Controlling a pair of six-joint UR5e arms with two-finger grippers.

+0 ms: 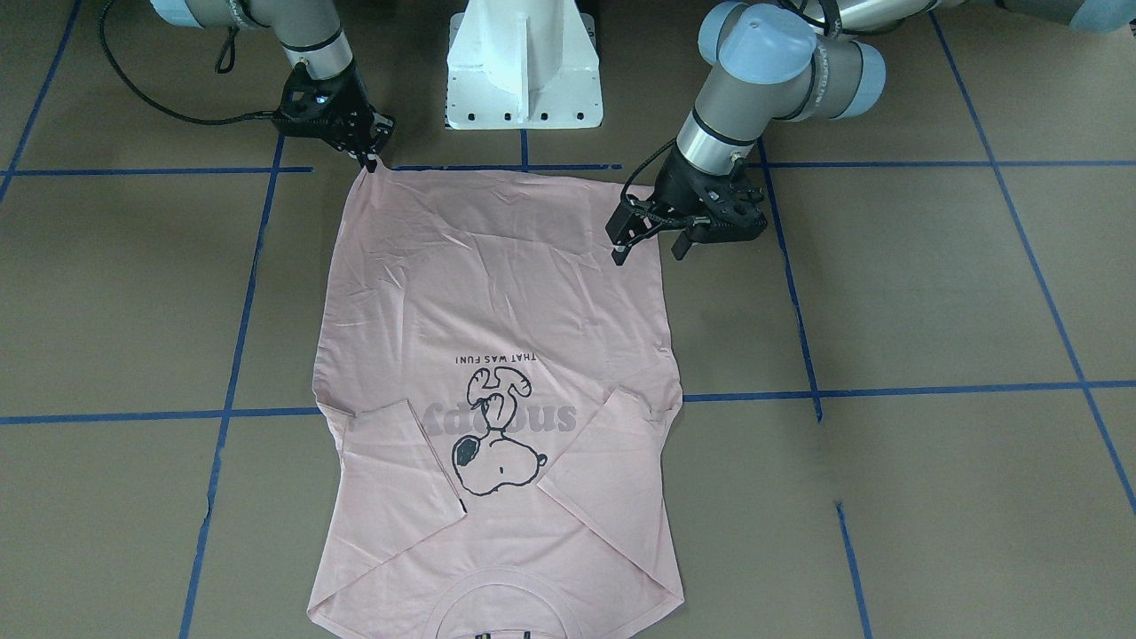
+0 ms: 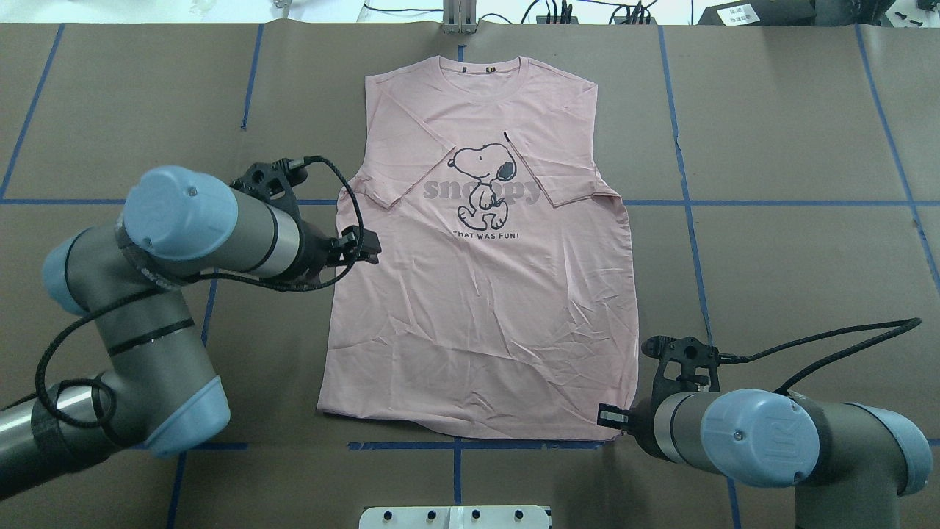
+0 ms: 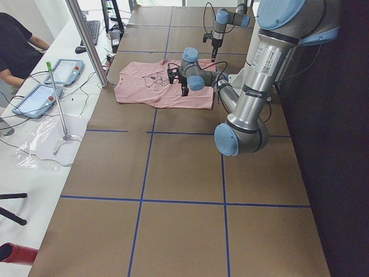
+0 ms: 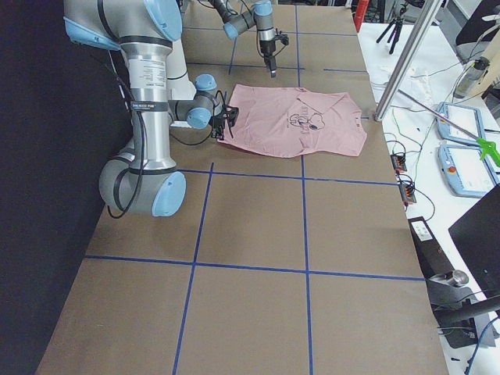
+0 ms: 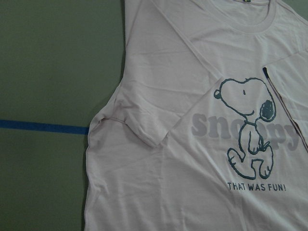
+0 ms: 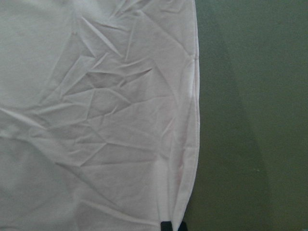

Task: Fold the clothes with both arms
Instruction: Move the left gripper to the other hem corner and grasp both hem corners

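The pale pink T-shirt (image 1: 497, 293) lies flat on the brown table with the dog print (image 2: 481, 184) up, both sleeves folded in over the chest and the collar far from the robot. My right gripper (image 1: 368, 161) is shut on the hem corner nearest the base; it shows at the shirt's lower right corner in the overhead view (image 2: 611, 417). The right wrist view shows the wrinkled side edge (image 6: 195, 120). My left gripper (image 1: 649, 250) is open and empty above the shirt's opposite side edge, midway along the body (image 2: 363, 248). The left wrist view shows the print and a folded sleeve (image 5: 149, 130).
The white pedestal base (image 1: 524, 71) stands just behind the hem. Blue tape lines (image 1: 887, 390) cross the brown table. An operators' bench with tablets (image 3: 57, 75) and a metal post (image 3: 86, 40) runs along the far side. A person (image 3: 17, 46) sits there.
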